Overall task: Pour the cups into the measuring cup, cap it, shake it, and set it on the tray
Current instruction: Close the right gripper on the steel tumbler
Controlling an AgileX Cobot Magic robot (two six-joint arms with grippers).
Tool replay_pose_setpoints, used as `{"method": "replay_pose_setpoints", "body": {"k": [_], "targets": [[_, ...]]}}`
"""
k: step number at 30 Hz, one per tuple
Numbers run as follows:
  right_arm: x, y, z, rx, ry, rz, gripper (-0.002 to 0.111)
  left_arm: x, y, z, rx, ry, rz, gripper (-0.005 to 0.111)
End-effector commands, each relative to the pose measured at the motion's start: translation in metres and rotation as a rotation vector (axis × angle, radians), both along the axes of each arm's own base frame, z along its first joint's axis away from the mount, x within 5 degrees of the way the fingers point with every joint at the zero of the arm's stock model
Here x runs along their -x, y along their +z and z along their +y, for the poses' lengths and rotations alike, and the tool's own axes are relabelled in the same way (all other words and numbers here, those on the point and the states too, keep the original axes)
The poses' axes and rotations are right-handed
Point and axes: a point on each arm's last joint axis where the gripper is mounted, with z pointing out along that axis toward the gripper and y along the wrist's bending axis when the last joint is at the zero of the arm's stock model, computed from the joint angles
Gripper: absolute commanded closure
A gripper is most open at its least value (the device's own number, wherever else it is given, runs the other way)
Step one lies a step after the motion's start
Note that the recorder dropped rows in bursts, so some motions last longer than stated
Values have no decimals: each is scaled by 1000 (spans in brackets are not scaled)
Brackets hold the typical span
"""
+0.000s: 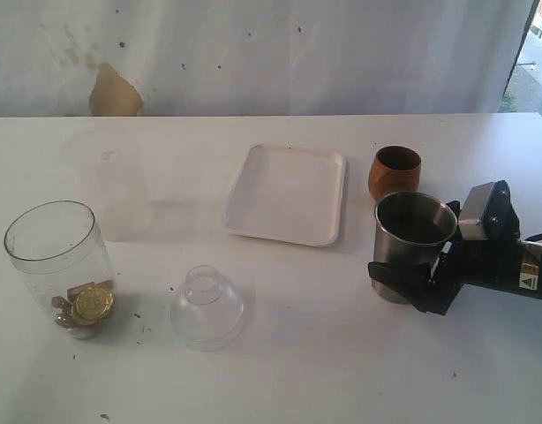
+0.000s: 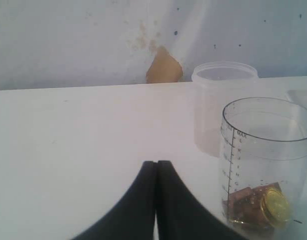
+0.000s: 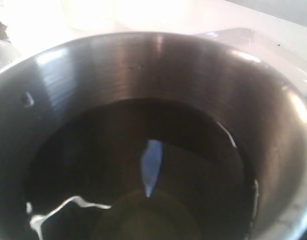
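The grey steel tumbler (image 1: 412,231) stands on the table at the right. My right gripper (image 1: 399,281) is open, with its dark fingers on either side of the tumbler's lower part. In the right wrist view the tumbler's dark inside (image 3: 143,65) fills the picture and hides the fingers. The brown wooden cup (image 1: 395,171) stands just behind it. At the left stands the clear measuring cup (image 1: 55,256), uncapped, with brown pieces and a gold coin at its bottom. My left gripper (image 2: 156,162) is shut on nothing, beside the measuring cup (image 2: 266,165). The white tray (image 1: 287,193) lies in the middle.
A clear dome lid (image 1: 207,306) lies on the table between the measuring cup and the tumbler. A frosted translucent cup (image 1: 108,181) stands behind the measuring cup. The wall runs along the table's far edge.
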Motion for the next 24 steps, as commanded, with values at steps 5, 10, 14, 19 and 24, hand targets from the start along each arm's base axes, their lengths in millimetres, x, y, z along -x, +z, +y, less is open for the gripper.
{"method": "replay_pose_setpoints", "body": {"k": [5,10,14,19,24], "targets": [[-1,2,1,-4,14,-18,27,0,1,0,7,-1,-10,107],[4,0,3,10,68,-11,59,0,1,0,7,-1,-10,107],[6,-1,5,18,98,-8,86,0,1,0,7,-1,-10,107],[7,-1,5,22,109,-6,108,0,1,0,7,-1,-10,107],[5,-1,4,17,90,-8,108,0,1,0,7,-1,-10,107]]}}
